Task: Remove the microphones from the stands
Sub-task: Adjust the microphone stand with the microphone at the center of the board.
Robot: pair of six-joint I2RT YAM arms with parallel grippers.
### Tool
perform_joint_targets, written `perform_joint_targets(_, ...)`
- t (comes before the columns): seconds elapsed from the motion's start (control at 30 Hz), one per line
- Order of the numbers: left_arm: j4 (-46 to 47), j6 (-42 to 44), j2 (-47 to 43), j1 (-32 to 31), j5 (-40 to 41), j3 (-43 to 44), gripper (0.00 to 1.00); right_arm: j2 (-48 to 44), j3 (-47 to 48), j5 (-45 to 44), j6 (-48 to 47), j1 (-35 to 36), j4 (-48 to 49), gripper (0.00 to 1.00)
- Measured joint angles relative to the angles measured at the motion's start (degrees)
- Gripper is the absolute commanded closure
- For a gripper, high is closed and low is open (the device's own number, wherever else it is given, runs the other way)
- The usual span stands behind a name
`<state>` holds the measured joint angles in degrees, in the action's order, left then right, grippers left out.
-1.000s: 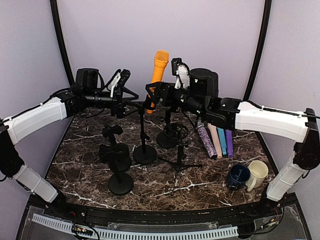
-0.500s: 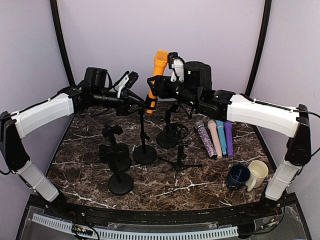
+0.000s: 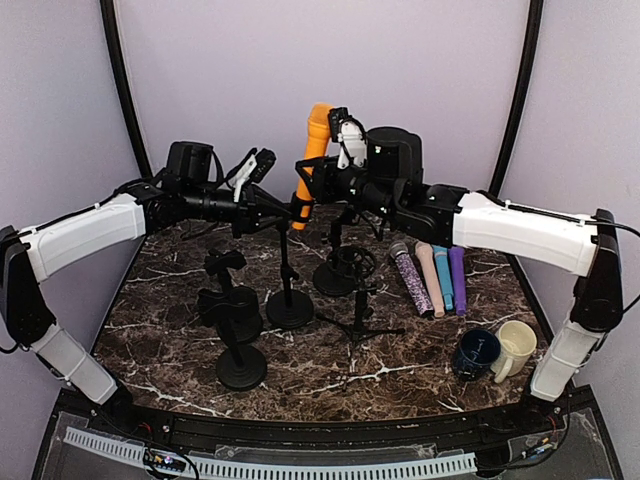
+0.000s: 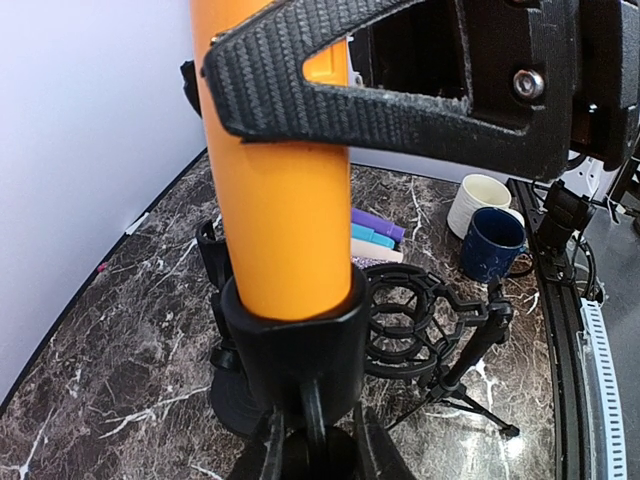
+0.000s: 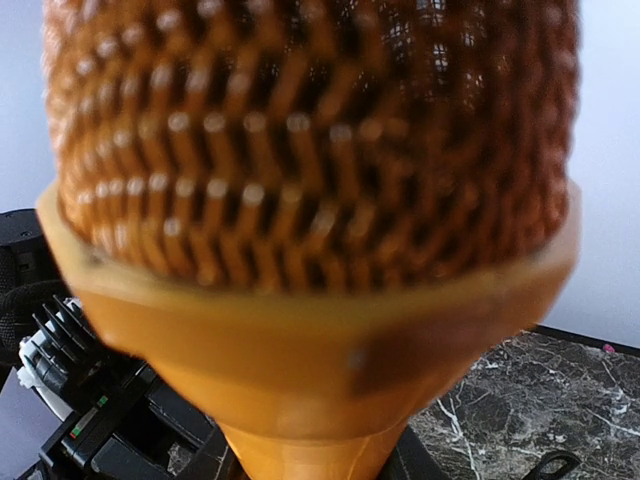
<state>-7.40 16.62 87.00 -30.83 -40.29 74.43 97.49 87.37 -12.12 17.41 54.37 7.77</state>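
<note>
- Pale lilac walls (image 3: pixel 400 60) are seen behind a dark, marble-patterned table (image 3: pixel 400 355).
- An orange microphone (image 3: pixel 318 125) is carried nearly upright by a tall stand (image 3: pixel 290 308) near the middle of the table. Its lower end is seated in the black clip (image 4: pixel 295 340), so it is not yet removed.
- The right gripper (image 3: pixel 303 190) is placed around the microphone's barrel just above the clip.
- In the left wrist view, one of the right gripper's fingers (image 4: pixel 300 70) is laid across the front of the barrel, and the other is hidden behind it. The jaws are set narrow, but it cannot be told whether the barrel is actually clamped.
- The right wrist view is almost filled by the microphone's mesh head.
- The left gripper (image 3: pixel 270 208) is positioned at the top of the tall stand, just beneath the clip. Its jaws are narrow, but it cannot be told whether the stem is pinched.
- Two short stands (image 3: pixel 240 368) are set at the front left. A shock-mount stand (image 3: pixel 350 265) and a small tripod (image 3: pixel 360 322) are placed just right of the tall stand.
- Four spare microphones (image 3: pixel 430 280) are laid side by side on the right: glittery, pink, blue and purple.
- A navy mug (image 3: pixel 476 352) and a cream mug (image 3: pixel 517 345) are set just beside each other at the front right.
</note>
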Motion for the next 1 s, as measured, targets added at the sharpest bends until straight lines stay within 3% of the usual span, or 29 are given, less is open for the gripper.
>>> perform_joint_targets(0.4, 2.01, 0.79, -0.92, -0.31, 0.98, -3.37, 1.00, -0.20, -2.12, 1.05, -0.44, 0.07, 0.85, 0.76)
perform_joint_targets(0.9, 2.69, 2.49, -0.92, -0.57, 2.34, -5.97, 1.00, -0.20, -4.61, 0.22, -0.81, 1.18, 1.75, 0.80)
perform_joint_targets(0.93, 2.67, 2.51, -0.92, -0.57, 2.43, -5.97, 1.00, -0.20, -4.70, 0.09, -0.79, 1.27, 1.88, 0.78)
perform_joint_targets(1.0, 2.67, 2.49, -0.90, -0.57, 2.49, -5.97, 1.00, -0.20, -4.74, -0.37, -0.72, 1.36, 2.01, 0.61)
